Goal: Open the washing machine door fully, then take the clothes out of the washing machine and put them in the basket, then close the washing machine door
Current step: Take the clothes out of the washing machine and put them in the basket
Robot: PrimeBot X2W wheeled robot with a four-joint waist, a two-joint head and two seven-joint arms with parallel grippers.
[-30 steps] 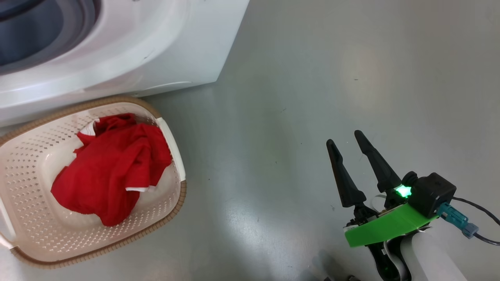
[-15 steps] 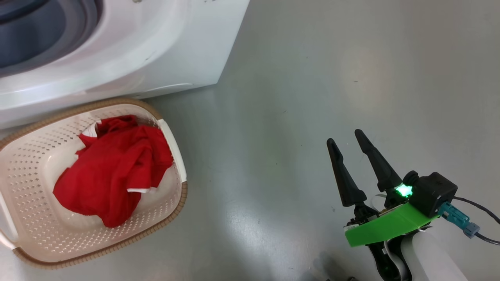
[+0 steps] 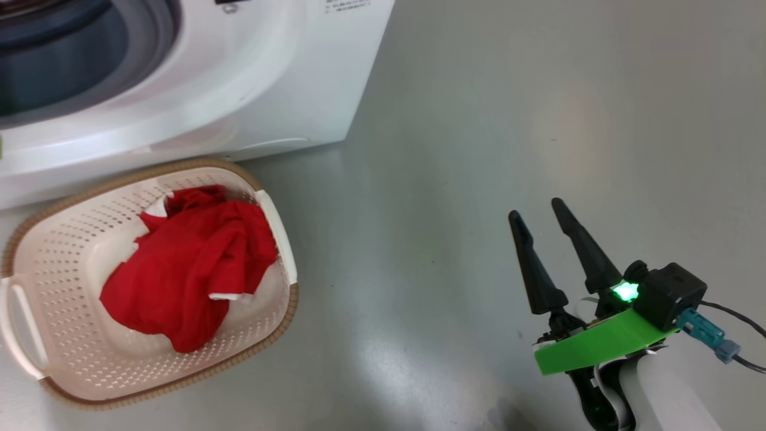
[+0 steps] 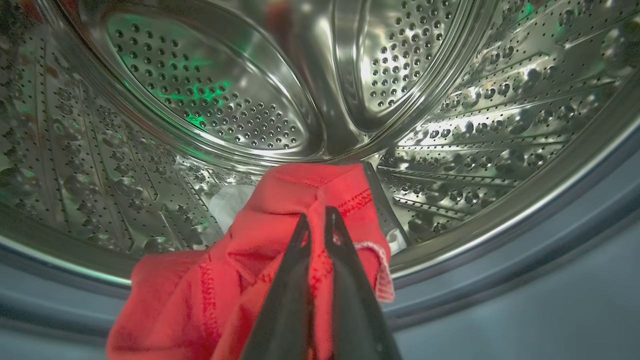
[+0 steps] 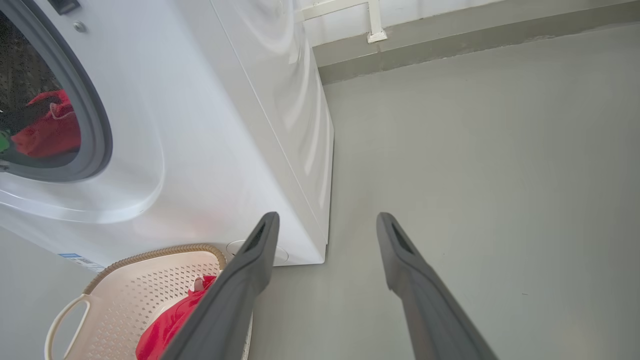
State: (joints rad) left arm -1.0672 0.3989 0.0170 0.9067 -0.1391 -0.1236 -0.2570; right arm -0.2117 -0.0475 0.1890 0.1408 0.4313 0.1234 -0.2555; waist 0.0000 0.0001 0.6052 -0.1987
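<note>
My left claw (image 4: 316, 221) is pinched shut on the red clothes (image 4: 215, 285) at the near lip of the drum (image 4: 240, 100). From the head, my right claw (image 3: 535, 209) hangs spread and empty, well right of the basket (image 3: 60, 281). From the right wrist, the basket lies under the opening of the washing machine (image 5: 225, 125). I judge the pull goes out, then down.

A glossy grey floor (image 3: 479, 120) meets a grey skirting (image 5: 475, 40) at the floor's far edge, with a white bracket (image 5: 374, 22) just above.
</note>
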